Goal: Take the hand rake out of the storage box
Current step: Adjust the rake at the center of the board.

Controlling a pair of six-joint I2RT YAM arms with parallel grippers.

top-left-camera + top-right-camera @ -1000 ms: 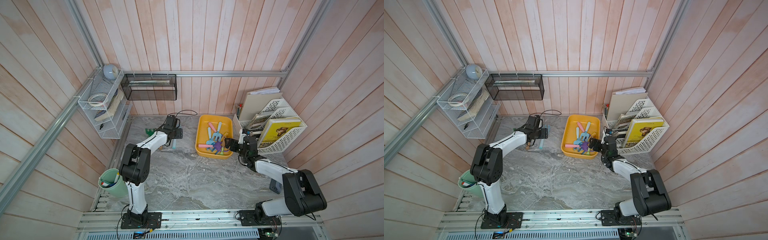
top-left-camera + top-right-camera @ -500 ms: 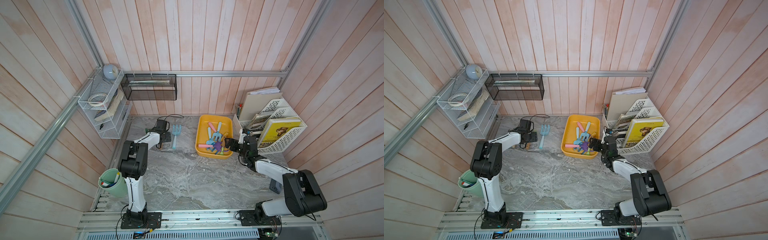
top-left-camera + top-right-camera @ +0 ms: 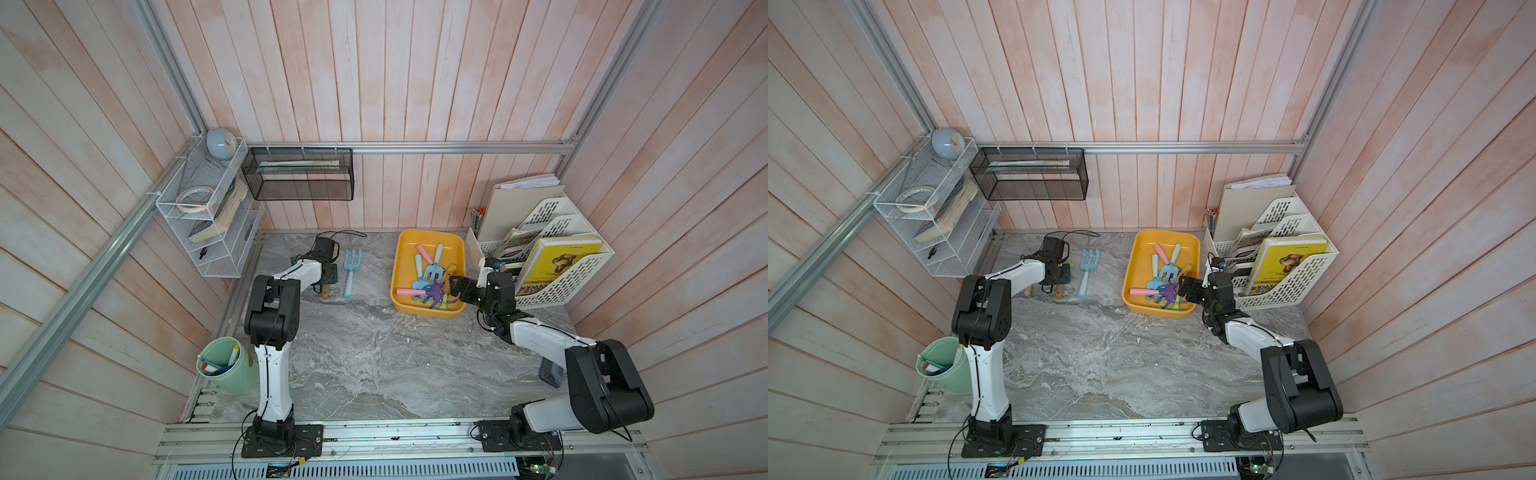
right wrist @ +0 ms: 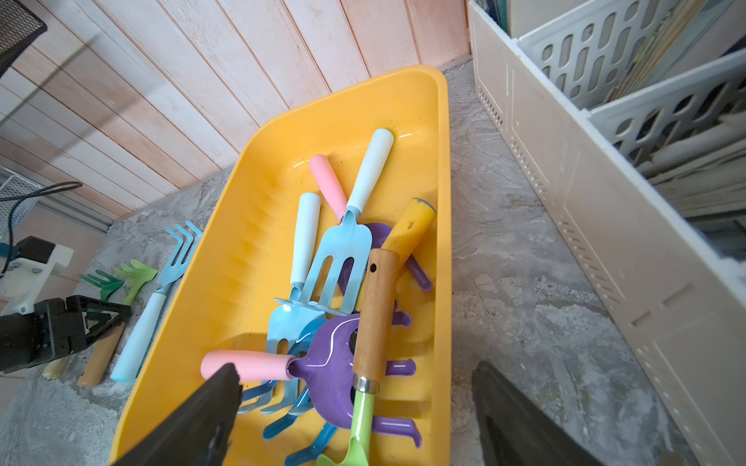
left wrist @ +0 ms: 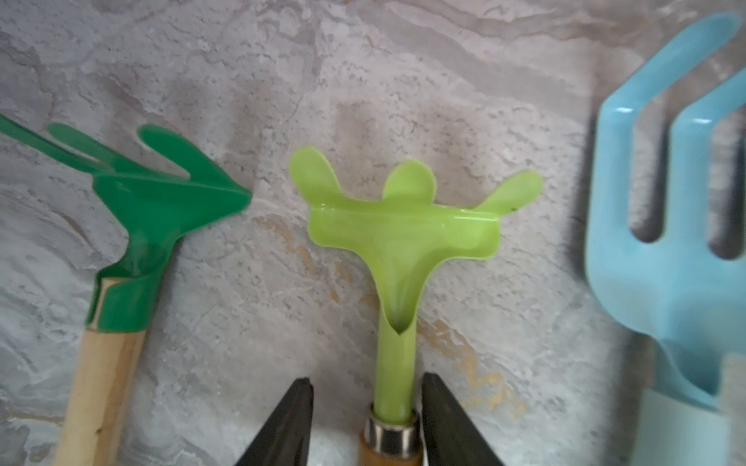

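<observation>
While 3 rakes (image 3: 351,270) lie by the left gripper (image 5: 367,379), others fill the storage box (image 4: 250,226).
The left jaws stand part-open astride the lime rake (image 5: 399,226) (a gap on 1 side); the right gripper (image 4: 356,365) gapes wide over the box's wood-handled hand rake (image 4: 377,306).

There is one yellow storage box (image 3: 400,266). In the box I count six tool handles: two pale blue handles (image 4: 305,238), two pink handles (image 4: 246,365), one yellow handle (image 4: 409,230) and one wooden handle (image 4: 375,318). Left of the box lie three tools: one dark green rake (image 5: 161,210), one light green rake (image 5: 399,234) and one blue fork (image 3: 350,276). Also one white file rack (image 3: 561,282), one black mesh basket (image 3: 299,183) and one green cup (image 3: 237,378).
</observation>
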